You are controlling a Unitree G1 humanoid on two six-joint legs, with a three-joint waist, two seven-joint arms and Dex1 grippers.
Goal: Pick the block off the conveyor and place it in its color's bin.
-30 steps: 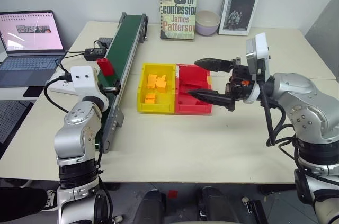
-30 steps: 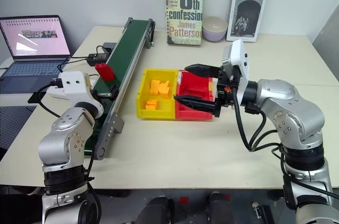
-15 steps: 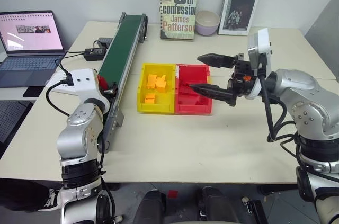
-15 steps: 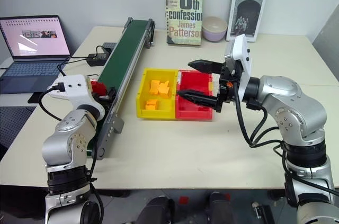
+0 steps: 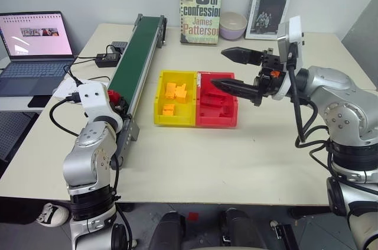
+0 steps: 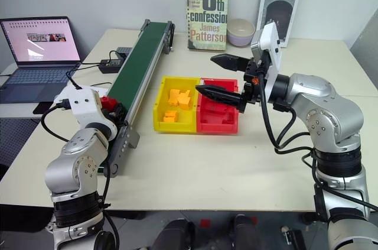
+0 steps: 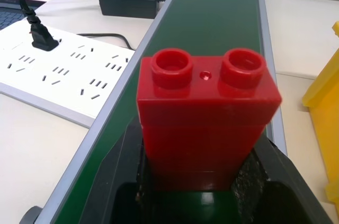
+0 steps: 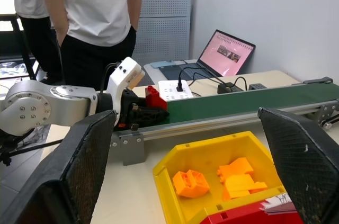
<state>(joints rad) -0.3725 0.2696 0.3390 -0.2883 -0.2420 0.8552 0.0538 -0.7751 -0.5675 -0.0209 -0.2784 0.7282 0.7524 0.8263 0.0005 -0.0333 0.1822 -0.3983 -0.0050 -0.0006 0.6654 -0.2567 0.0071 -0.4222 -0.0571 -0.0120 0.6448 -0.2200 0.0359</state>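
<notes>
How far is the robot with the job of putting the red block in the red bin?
Done: the left gripper is shut on the red block, its fingers at both sides, partway along the conveyor. In hand: the block stands low over the belt, not carried away. Left: bring it to the red bin and release it. The right gripper hangs open above that bin.

Block (image 7: 206, 123): glossy smooth red plastic, 2 round studs. Conveyor (image 7: 212, 17): matt dark green belt, brushed silver metal rails. Bin (image 5: 217, 108): shiny red plastic. Gripper fingers (image 8: 79, 176): matt black, finely textured pads. Table (image 5: 236, 161): smooth pale matt top.
</notes>
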